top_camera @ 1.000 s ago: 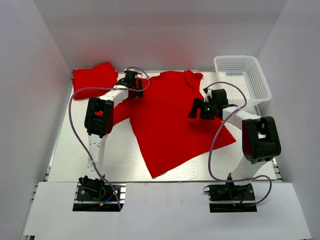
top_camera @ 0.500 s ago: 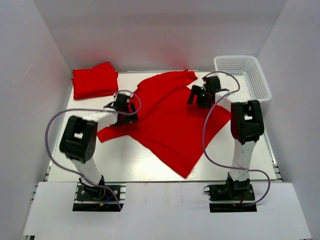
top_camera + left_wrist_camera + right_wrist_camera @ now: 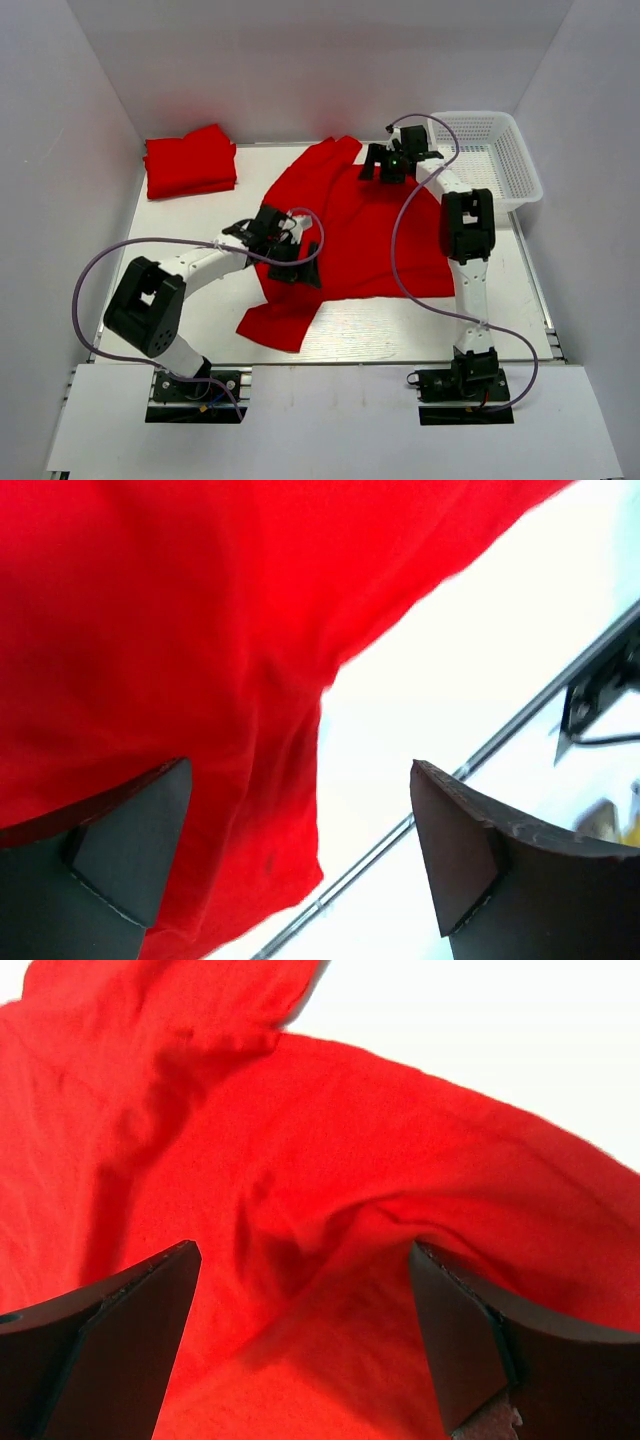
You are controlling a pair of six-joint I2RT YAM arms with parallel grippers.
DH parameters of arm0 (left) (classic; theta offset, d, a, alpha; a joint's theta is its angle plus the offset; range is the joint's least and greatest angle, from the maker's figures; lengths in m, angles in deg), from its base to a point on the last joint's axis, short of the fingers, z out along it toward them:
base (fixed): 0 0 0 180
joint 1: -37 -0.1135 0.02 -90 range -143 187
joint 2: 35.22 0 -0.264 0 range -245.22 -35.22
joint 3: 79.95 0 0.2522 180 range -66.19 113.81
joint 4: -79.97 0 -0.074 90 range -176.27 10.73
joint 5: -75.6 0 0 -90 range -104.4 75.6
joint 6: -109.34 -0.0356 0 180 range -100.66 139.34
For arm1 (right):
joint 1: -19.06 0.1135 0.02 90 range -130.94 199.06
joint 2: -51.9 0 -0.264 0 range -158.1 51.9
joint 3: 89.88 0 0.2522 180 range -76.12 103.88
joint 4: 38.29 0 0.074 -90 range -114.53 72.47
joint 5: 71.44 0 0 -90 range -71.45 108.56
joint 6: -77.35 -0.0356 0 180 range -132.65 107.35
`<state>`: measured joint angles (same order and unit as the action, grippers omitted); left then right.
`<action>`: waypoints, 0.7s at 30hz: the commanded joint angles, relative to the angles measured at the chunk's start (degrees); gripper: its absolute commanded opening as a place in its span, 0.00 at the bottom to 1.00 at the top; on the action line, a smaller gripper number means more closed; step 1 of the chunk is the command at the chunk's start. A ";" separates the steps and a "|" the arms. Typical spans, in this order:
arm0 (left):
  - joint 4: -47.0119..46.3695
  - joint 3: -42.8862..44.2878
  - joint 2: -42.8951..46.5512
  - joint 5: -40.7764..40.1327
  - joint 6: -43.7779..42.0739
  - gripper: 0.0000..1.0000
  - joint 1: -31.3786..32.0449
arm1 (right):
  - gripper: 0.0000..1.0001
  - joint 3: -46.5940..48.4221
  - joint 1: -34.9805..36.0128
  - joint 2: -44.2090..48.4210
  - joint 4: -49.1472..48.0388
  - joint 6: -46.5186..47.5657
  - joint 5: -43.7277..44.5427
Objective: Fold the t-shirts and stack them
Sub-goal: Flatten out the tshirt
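On the table (image 3: 180, 215) the loose t-shirt (image 3: 370, 240) has swung round within the last second, and a rumpled corner now trails toward the near edge, so it likely needs flattening before any fold. The folded t-shirts (image 3: 190, 160) sit unmoved at far left. The left end effector (image 3: 300, 780) and the right end effector (image 3: 300, 1255) have shifted over the cloth, fingers wide apart, gripping nothing.

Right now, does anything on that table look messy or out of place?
Yes: the big red shirt in the middle lies rumpled and askew, with its near left corner sticking out towards the front. The folded red pile at the far left looks tidy, and the white basket stands upright.
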<state>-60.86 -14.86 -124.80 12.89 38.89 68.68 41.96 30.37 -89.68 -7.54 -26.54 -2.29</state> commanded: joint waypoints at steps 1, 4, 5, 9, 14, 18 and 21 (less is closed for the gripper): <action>2.97 9.12 3.45 -3.52 -5.48 1.00 -0.91 | 0.90 -3.72 0.55 10.57 -0.20 5.71 -1.32; 3.95 13.70 1.43 -19.07 0.73 1.00 -2.24 | 0.90 -14.52 0.99 18.34 -3.19 8.52 0.88; 0.55 13.71 1.43 -24.25 2.23 1.00 -2.24 | 0.90 -16.72 0.82 21.92 -4.76 8.70 2.11; -3.01 20.43 -4.97 -30.09 0.50 1.00 -4.25 | 0.90 -32.61 1.08 32.73 -5.92 7.74 6.60; -1.31 33.12 -19.12 -32.13 -1.35 1.00 -5.40 | 0.90 -48.36 0.82 41.64 -8.29 2.82 10.99; -0.98 40.14 -26.86 -31.33 -1.97 1.00 -6.54 | 0.90 -56.72 0.73 47.96 -9.78 -0.96 13.37; -0.98 42.88 -32.05 -32.65 -2.50 1.00 -7.78 | 0.90 -61.55 0.73 50.43 -8.56 -2.01 14.33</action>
<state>-62.37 24.20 -156.08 -17.91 37.51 61.71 -17.25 31.40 -42.78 -15.16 -25.93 9.47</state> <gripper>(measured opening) 0.998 0.904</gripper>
